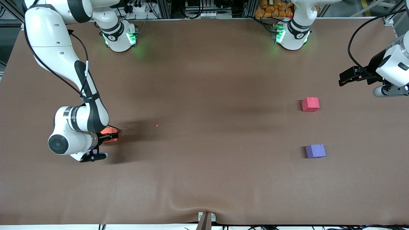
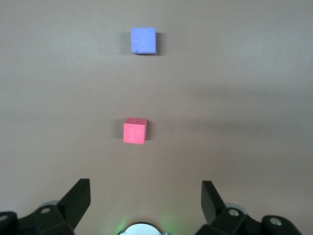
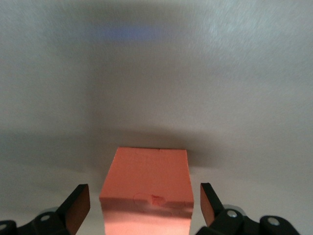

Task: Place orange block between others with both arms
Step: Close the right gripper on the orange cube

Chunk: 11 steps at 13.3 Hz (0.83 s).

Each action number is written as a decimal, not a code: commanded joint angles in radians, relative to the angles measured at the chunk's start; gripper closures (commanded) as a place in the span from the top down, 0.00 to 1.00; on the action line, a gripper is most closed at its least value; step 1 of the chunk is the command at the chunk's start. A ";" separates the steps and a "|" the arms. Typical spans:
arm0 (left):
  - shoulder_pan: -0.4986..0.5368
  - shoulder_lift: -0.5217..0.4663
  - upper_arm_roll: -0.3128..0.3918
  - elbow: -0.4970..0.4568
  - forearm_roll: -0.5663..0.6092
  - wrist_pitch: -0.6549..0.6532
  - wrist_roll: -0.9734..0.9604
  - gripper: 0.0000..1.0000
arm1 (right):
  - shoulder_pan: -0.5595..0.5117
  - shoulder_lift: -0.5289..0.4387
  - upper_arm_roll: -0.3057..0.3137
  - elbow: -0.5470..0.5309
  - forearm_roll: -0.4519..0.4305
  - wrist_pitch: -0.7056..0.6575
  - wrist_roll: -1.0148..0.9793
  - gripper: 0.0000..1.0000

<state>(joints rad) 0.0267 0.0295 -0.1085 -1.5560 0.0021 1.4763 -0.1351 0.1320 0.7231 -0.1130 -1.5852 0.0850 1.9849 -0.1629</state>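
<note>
The orange block (image 1: 108, 131) sits on the brown table toward the right arm's end, partly hidden by the right arm's wrist. My right gripper (image 1: 110, 136) is low at the block and open; the right wrist view shows the orange block (image 3: 145, 191) between its two fingers with a gap on each side. The pinkish-red cube (image 1: 310, 104) and the purple-blue cube (image 1: 315, 151) lie toward the left arm's end, the purple-blue one nearer the front camera. My left gripper (image 1: 346, 78) hangs open and empty high over the table at that end, waiting. Its wrist view shows the pinkish-red cube (image 2: 134, 130) and purple-blue cube (image 2: 143, 40).
The brown mat (image 1: 204, 127) covers the whole table. A bare gap of mat lies between the two cubes. The arms' green-lit bases (image 1: 119, 36) stand along the table's farthest edge. A small bracket (image 1: 206, 218) sits at the edge nearest the front camera.
</note>
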 commanded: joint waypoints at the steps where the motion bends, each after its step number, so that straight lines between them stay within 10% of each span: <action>1: 0.004 -0.011 0.003 -0.010 -0.016 -0.004 0.022 1.00 | 0.003 -0.002 -0.001 -0.015 0.013 -0.001 0.003 0.81; 4: 0.004 -0.010 0.004 -0.016 -0.014 -0.004 0.022 1.00 | 0.009 -0.007 -0.001 -0.003 0.013 -0.001 0.005 0.46; 11: 0.004 -0.010 0.003 -0.024 -0.016 0.001 0.022 1.00 | 0.216 -0.068 0.003 0.129 0.027 0.002 0.273 0.44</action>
<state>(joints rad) 0.0266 0.0296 -0.1082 -1.5723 0.0021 1.4764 -0.1351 0.2754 0.6847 -0.1016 -1.4536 0.0972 1.9972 -0.0113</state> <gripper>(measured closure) 0.000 0.405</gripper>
